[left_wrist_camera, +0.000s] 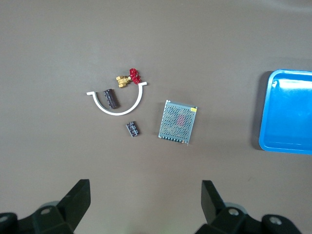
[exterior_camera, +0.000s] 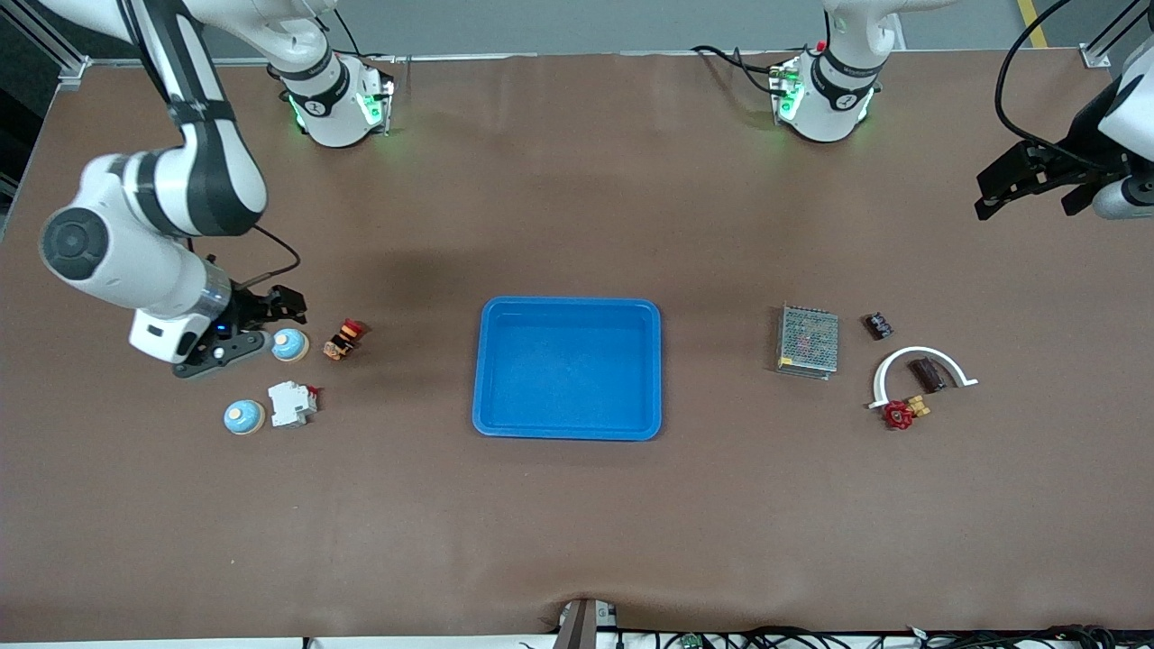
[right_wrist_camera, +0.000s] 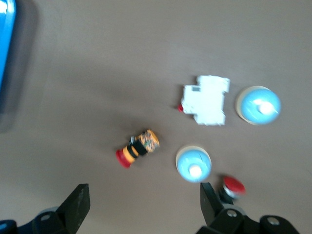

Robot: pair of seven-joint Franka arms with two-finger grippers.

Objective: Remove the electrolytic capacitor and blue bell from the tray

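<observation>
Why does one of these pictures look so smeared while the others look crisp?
Right wrist view: blurred throughout, the two blue bells and white breaker soft-edged. Left wrist view: sharp, the capacitor clear. Front view: evenly lit, with a faint shadow above the blue tray.

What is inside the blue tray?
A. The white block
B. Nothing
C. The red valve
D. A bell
B. The blue tray shows only its bare blue floor; the bells and the valve all lie on the table outside it.
</observation>
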